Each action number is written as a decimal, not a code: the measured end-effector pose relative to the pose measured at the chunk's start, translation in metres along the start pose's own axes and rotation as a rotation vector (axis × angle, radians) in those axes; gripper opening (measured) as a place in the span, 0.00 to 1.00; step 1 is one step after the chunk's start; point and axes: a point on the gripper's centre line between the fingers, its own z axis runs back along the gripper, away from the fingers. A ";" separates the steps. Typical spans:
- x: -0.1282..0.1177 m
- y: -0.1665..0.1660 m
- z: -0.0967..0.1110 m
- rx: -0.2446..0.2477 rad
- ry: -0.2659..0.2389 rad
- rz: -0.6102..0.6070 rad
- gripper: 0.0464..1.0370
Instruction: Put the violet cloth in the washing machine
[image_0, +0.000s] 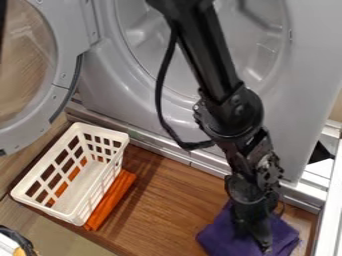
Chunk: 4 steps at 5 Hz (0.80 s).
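Observation:
The violet cloth (217, 235) lies bunched on the wooden surface at the lower right. My gripper (262, 245) hangs down over the middle of the cloth, its tip against or just above the fabric; contact cannot be told for certain. Behind the arm stands the grey washing machine (107, 77), with its round drum opening facing the surface. Its door (63, 60) is swung out to the left. The arm covers part of the drum opening and part of the cloth.
A white plastic basket (75, 217) stands at the left below the door, and an orange cloth (110, 200) lies under and beside it. A metal ledge (160, 142) runs along the machine's base. White rails (327, 210) border the right side.

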 end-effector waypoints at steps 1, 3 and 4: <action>0.004 0.003 0.013 0.015 -0.016 -0.010 0.01; 0.003 0.026 0.077 0.096 -0.065 0.018 0.01; -0.003 0.039 0.106 0.130 -0.081 0.054 0.01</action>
